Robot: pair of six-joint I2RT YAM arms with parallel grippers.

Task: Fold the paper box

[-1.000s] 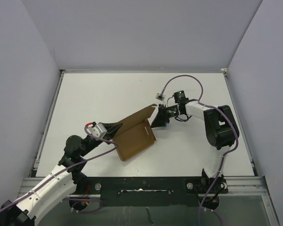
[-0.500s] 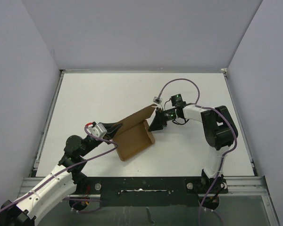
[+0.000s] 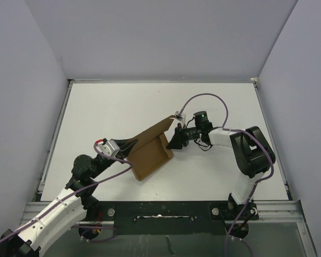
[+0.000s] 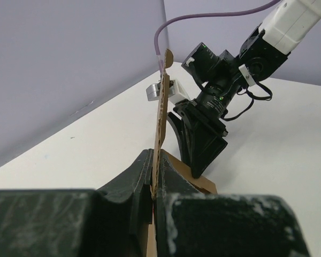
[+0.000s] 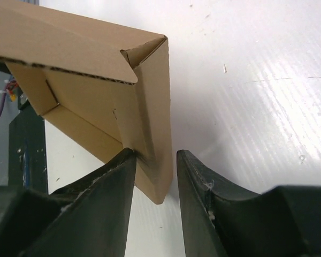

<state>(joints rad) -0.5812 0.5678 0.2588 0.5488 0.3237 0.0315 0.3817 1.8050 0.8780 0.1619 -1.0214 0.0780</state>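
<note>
The left pincer (image 4: 154, 181) is pressed together on the lower part of an upright flap of the paper box (image 4: 161, 112). The flap is seen edge-on, rising through the middle of the left wrist view. The right pincer (image 5: 153, 160) is spread around the short end wall of the box at lower centre of the right wrist view. One finger touches the wall and the other is just beside it, so no firm pinch is shown.

In the top view the box is found at centre frame on the table (image 3: 112, 107), between the two pincers, with one long flap raised toward the upper right.

The cardboard is judged light, stiff across its panels and weak along its creases. Sliding on the smooth surface is to be expected unless one side is held. Hold is best taken at a panel edge close to a crease — not at a flap tip, where buckling or tearing is likely.
</note>
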